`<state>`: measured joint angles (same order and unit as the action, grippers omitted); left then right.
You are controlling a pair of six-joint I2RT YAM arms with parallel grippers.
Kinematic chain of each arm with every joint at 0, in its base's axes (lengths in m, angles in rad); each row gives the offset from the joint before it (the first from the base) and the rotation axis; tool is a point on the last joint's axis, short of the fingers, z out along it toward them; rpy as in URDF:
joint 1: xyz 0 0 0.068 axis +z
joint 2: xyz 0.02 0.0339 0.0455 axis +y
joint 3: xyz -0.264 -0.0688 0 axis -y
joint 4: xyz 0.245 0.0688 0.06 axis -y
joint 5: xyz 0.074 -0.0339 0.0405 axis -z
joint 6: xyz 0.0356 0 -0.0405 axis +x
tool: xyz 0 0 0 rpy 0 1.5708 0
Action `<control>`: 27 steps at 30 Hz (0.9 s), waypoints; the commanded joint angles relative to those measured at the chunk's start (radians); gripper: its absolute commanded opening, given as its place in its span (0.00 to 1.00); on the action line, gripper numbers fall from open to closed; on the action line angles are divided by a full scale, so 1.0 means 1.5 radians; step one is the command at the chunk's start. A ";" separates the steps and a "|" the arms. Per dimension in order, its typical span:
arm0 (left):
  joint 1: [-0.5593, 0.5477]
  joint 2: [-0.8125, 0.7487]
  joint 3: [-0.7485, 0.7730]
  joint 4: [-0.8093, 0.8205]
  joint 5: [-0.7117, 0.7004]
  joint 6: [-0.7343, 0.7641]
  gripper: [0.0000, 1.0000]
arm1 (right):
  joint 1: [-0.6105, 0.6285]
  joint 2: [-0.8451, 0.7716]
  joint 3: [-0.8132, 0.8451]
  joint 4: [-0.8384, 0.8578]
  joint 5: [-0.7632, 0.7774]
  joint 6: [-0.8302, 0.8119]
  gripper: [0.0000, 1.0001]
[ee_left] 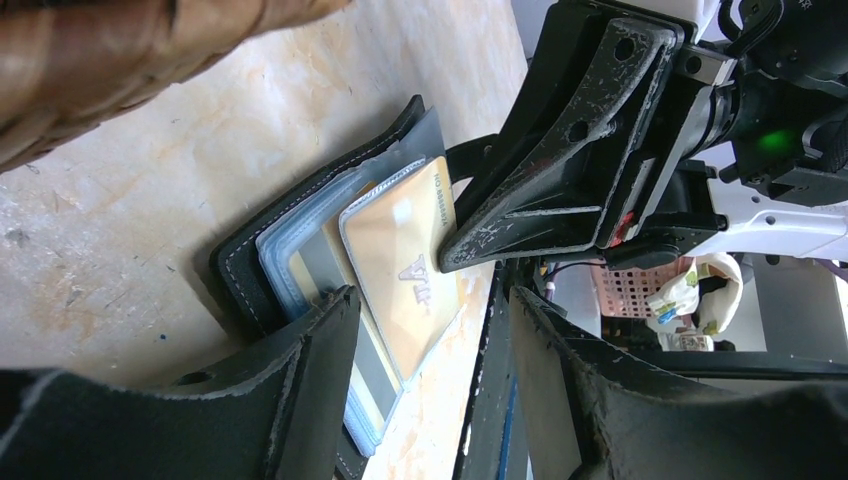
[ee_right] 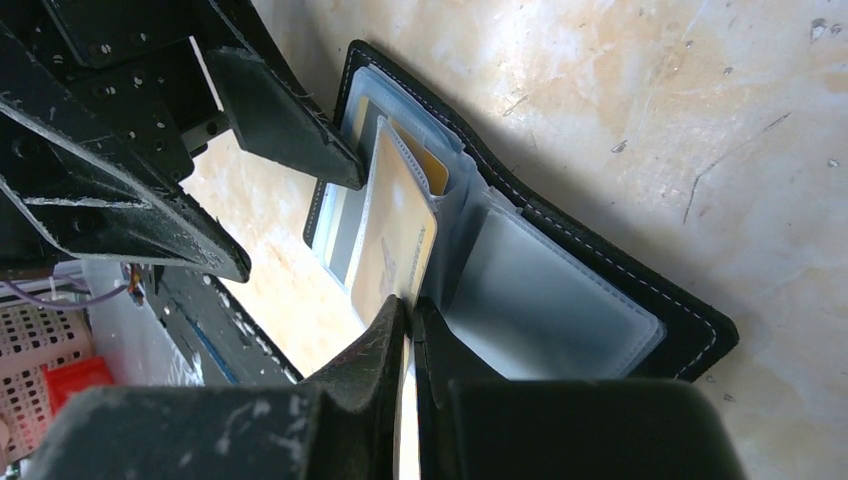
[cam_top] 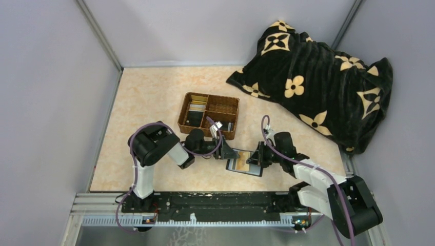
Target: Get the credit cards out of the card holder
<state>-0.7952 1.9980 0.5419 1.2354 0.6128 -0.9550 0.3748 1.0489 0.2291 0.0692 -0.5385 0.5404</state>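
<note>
The black card holder (cam_top: 246, 172) lies open on the table between the two arms. Its clear grey sleeves show in the left wrist view (ee_left: 290, 250) and the right wrist view (ee_right: 560, 290). A gold credit card (ee_right: 395, 240) stands partly out of the sleeves; it also shows in the left wrist view (ee_left: 400, 260). More cards, gold and grey, sit in the left sleeves (ee_right: 345, 215). My right gripper (ee_right: 410, 320) is shut on the gold card's edge. My left gripper (ee_left: 432, 296) is open, with one finger (ee_right: 290, 120) pressing on the holder's left side.
A brown wicker divided tray (cam_top: 208, 114) holding a few cards stands just behind the left gripper. A black blanket with cream flowers (cam_top: 318, 82) fills the back right. The black base rail (cam_top: 215, 202) runs along the near edge.
</note>
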 commanded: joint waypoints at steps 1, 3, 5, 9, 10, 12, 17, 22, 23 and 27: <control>0.001 0.022 0.003 -0.020 -0.011 0.005 0.64 | -0.013 -0.026 -0.006 -0.004 0.020 -0.020 0.04; 0.001 0.024 0.004 -0.019 -0.010 0.004 0.64 | -0.016 -0.033 -0.008 -0.003 0.017 -0.018 0.04; 0.000 0.026 0.005 -0.019 -0.010 0.003 0.64 | -0.018 -0.039 -0.011 0.006 0.003 -0.015 0.06; 0.000 0.032 0.006 -0.016 -0.009 0.000 0.64 | -0.018 -0.046 -0.012 0.022 -0.027 -0.011 0.14; 0.000 0.033 0.006 -0.014 -0.008 -0.001 0.64 | -0.018 -0.049 -0.015 0.028 -0.034 -0.009 0.16; 0.000 0.035 0.007 -0.013 -0.008 -0.002 0.64 | -0.018 -0.052 -0.020 0.050 -0.047 -0.004 0.17; 0.001 0.035 0.006 -0.014 -0.007 -0.002 0.64 | -0.018 -0.041 -0.031 0.099 -0.077 0.015 0.17; 0.000 0.037 0.005 -0.013 -0.008 -0.002 0.64 | -0.018 -0.032 -0.033 0.117 -0.087 0.024 0.11; 0.000 0.037 0.005 -0.013 -0.009 -0.003 0.64 | -0.018 -0.034 -0.033 0.116 -0.087 0.024 0.10; 0.001 0.039 0.005 -0.013 -0.009 -0.003 0.63 | -0.018 -0.043 -0.033 0.103 -0.080 0.021 0.00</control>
<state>-0.7948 2.0209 0.5518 1.2564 0.6136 -0.9756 0.3565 1.0031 0.1764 0.1574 -0.6308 0.5686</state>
